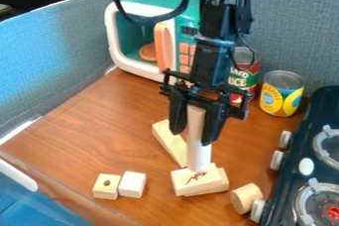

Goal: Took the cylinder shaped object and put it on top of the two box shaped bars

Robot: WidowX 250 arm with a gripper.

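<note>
Near the middle of the camera view, my gripper hangs down, shut on the upper part of a long, upright wooden cylinder. Its lower part looks whiter than the top. The cylinder's bottom end meets two light wooden box-shaped bars, which seem stacked slightly askew; whether it rests on them or stands just behind is hard to tell. Another wooden bar lies at a slant behind and to the left of the cylinder.
Two small blocks sit at front left. A short cylinder lies beside the stove at right. Behind stand a toy microwave and two cans, one yellow and blue, one red.
</note>
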